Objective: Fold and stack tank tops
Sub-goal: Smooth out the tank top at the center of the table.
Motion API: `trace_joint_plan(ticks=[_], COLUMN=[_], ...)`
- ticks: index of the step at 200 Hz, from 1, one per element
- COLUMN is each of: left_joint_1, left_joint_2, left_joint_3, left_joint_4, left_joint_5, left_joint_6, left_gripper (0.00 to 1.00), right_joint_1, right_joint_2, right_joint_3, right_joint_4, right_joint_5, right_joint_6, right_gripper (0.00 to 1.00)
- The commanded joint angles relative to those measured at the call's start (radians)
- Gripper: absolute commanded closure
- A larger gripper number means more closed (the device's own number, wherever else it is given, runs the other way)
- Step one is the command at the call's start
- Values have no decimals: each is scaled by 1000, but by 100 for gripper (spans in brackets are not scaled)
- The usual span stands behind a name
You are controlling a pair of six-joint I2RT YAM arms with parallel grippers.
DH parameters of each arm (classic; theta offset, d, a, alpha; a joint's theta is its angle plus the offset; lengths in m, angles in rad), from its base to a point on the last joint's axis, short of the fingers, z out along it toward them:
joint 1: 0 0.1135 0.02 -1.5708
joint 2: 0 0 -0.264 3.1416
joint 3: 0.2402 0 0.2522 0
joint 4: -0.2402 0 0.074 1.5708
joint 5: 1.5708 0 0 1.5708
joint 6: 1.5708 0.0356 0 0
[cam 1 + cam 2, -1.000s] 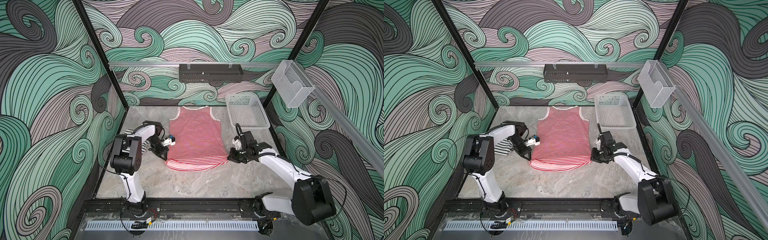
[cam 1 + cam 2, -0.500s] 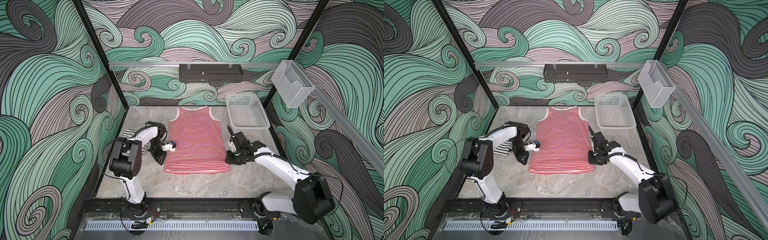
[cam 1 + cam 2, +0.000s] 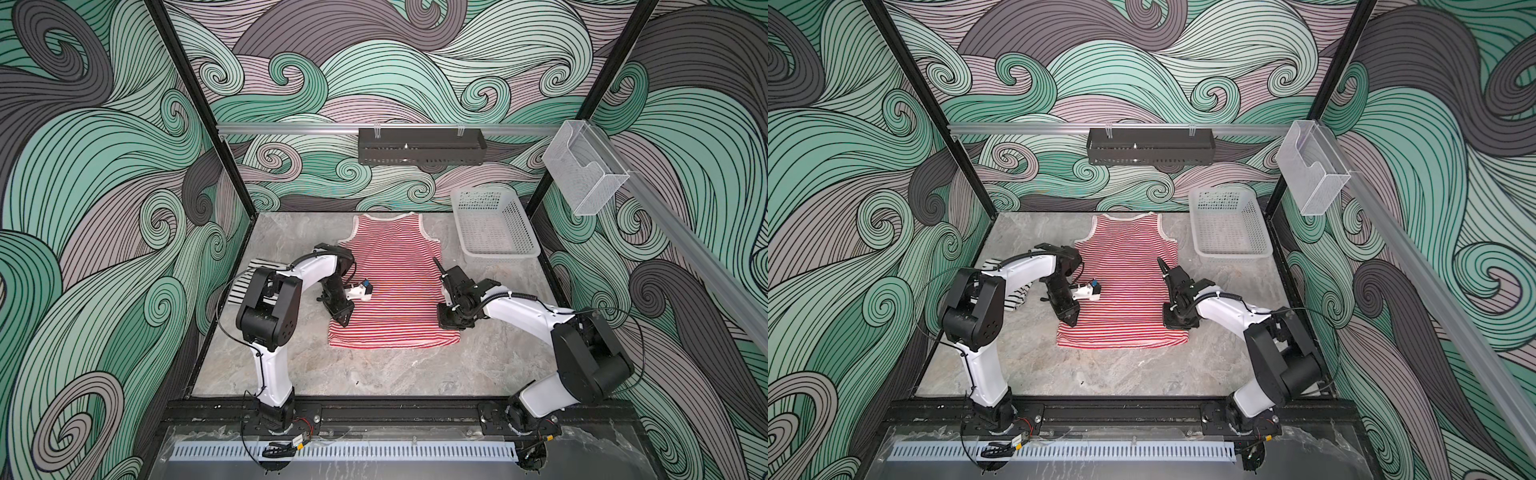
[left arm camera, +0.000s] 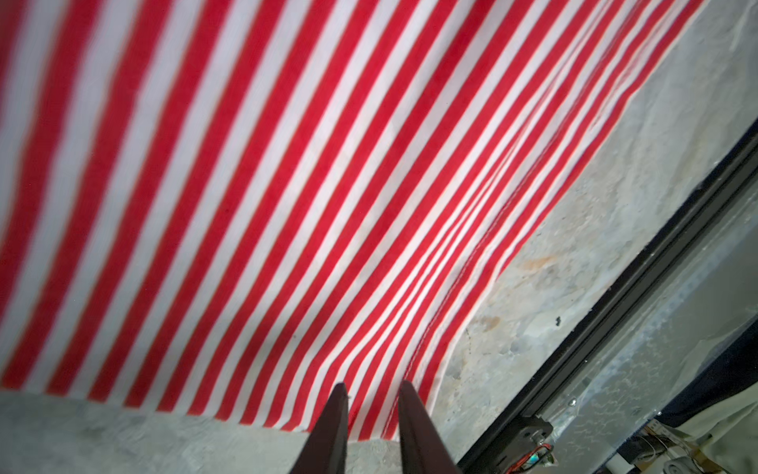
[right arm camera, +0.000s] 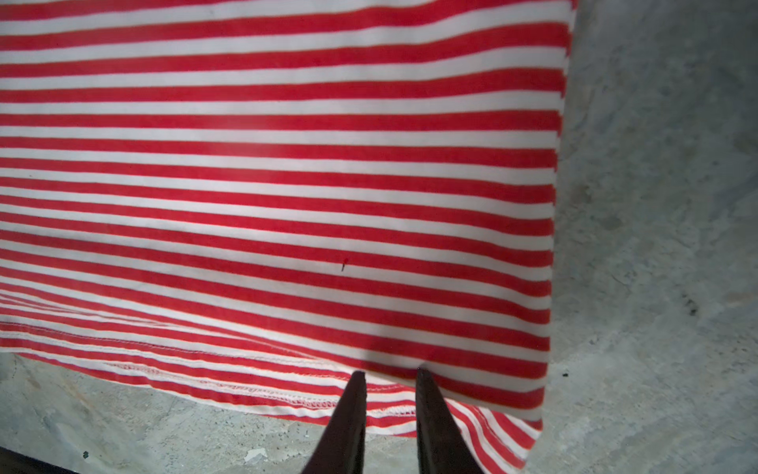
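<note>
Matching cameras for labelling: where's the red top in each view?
Top view: red top lies flat, near the picture's centre.
Top view: red top lies flat, just left of centre.
Left wrist: red top fills most of the picture.
Right wrist: red top fills most of the picture.
Shared landmark: its hem.
</note>
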Motion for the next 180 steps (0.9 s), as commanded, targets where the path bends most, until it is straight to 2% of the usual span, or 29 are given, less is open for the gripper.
trace_joint_plan(ticks=[1,32,58,93,120,135,159,180], left_joint_1=[-10,-33,-62,-69,-67,-64,-40,-20], left_joint_2=[3,-13,-38,-46,-69,-90,-99,-37], left_joint_3=[-65,-138,-202,-229,-200,-141,9,162], left_joint_4=[22,36,52,35,-22,-65,-93,-11], left_joint_5=[-70,-89,-164,-265,-215,-140,-31,-26], left_joint_6=[19,33,60,87,105,113,107,15], left_gripper=[74,74,74,75,75,76,75,75], right_joint_1=[5,6,5,4,-6,-5,2,34], right_joint_2=[-25,-2,27,49,-19,-57,-106,-75], right_joint_3=[-33,-50,-62,-46,-27,3,35,54], right_joint_4=[-41,-95,-126,-218,-238,-219,-127,-22], right_joint_5=[60,91,136,288,370,350,233,121], right_joint_6=[17,6,3,4,44,49,67,105], right_gripper=[73,70,69,69,68,68,66,65])
